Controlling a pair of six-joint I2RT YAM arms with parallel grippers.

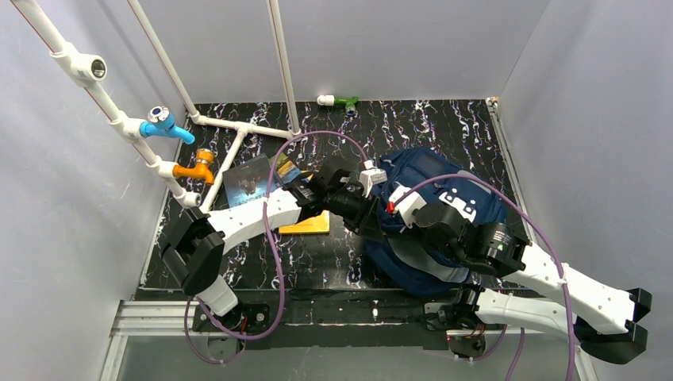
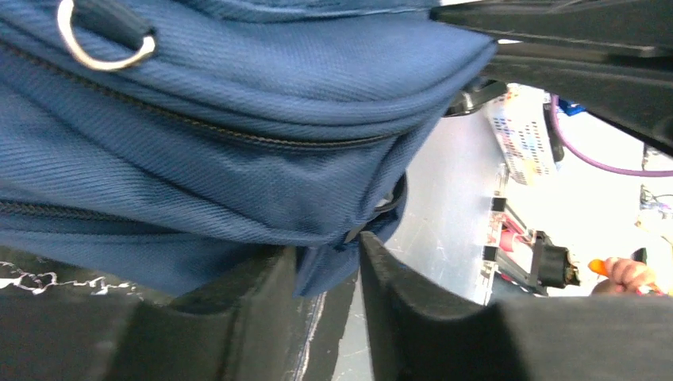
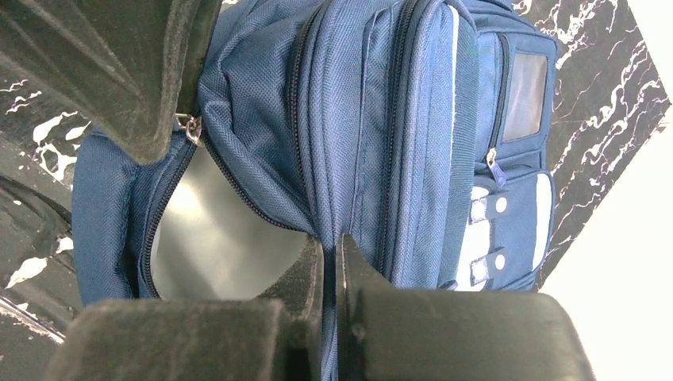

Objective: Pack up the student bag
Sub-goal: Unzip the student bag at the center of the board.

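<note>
**Two claws at the student bag.** The student bag [image 1: 432,167] is a large navy blue woven-fabric backpack. It lies on the black, white-veined marbled table top [image 1: 317,266], beneath and between both claws.

We mark the right claw [image 3: 329,246] as clenched. Its two black fingers meet on a fold of the bag's fabric at the rim of the main compartment.
- **Left of this claw:** the zip stands open, and we see pale grey lining [image 3: 214,238] inside. A small silver metal zip pull [image 3: 189,125] sits at the upper end of the opening, up and left of the fingers.
- **Right of this claw:** closed dark zips run along the navy panels, and beyond them come the front pockets. These show a clear rectangular window pocket [image 3: 525,95] and, below it, pale grey strips with round studs [image 3: 484,238].

We mark the left claw [image 2: 327,258] as closing. Its jaws stand apart, and a lower corner of the bag hangs into the gap between them.
- **Above this claw:** the bag bulges in stacked folds crossed by two dark zip lines. A silver metal ring [image 2: 103,48] on a dark loop lies up and to the left.
- **Behind this claw, seen from above:** a glossy dark blue book [image 1: 248,181] and a flat yellow card [image 1: 309,225] lie beside its forearm, on the side away from the bag.
</note>
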